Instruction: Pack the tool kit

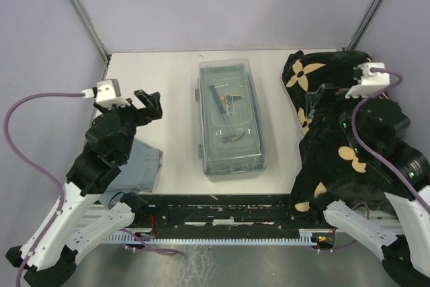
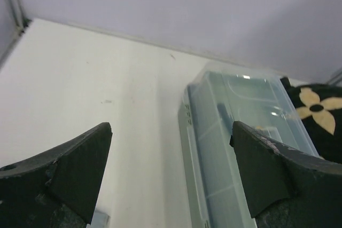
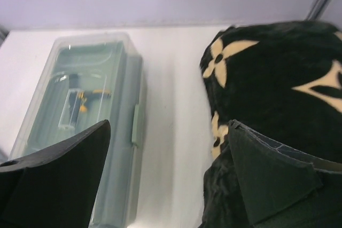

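Observation:
The tool kit's pale grey-green toolbox (image 1: pixel 228 119) lies in the middle of the table with its translucent lid down. Small tools with orange and black handles show through the lid (image 3: pixel 85 100). My left gripper (image 1: pixel 149 104) hovers open to the left of the box, empty; in the left wrist view the left gripper (image 2: pixel 171 132) spans bare table and the box's left edge (image 2: pixel 240 105). My right gripper (image 1: pixel 326 99) stands open over the black blanket, to the right of the box. In the right wrist view the right gripper (image 3: pixel 169 126) holds nothing, with the box (image 3: pixel 115 148) at its left finger.
A black blanket with beige flower marks (image 1: pixel 329 139) is heaped along the table's right side (image 3: pixel 267 73) (image 2: pixel 315 110). A folded grey-blue cloth (image 1: pixel 138 169) lies under my left arm. A black rail (image 1: pixel 215 210) runs along the near edge. Pale lavender walls enclose the table.

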Available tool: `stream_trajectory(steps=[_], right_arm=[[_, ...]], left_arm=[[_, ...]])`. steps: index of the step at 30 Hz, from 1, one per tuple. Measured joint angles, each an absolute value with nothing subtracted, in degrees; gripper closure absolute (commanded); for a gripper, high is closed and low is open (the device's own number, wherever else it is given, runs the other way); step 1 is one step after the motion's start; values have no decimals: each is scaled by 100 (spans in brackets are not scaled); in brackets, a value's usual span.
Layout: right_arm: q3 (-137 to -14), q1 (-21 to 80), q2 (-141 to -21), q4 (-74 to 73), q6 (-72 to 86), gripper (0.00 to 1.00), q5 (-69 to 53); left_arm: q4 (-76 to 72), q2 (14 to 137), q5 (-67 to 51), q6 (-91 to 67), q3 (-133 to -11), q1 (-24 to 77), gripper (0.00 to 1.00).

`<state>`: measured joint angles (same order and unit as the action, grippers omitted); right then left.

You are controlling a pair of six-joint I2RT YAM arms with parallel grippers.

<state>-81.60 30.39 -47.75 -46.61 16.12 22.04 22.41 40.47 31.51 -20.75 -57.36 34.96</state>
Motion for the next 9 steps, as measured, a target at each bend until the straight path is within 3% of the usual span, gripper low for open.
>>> stream_trajectory(steps=[9], right_arm=[[-7800,3037,-4012,-4101,1035,1,3155]], left_arm=[[2456,3898,4025,-1317,-6180,3496,1]])
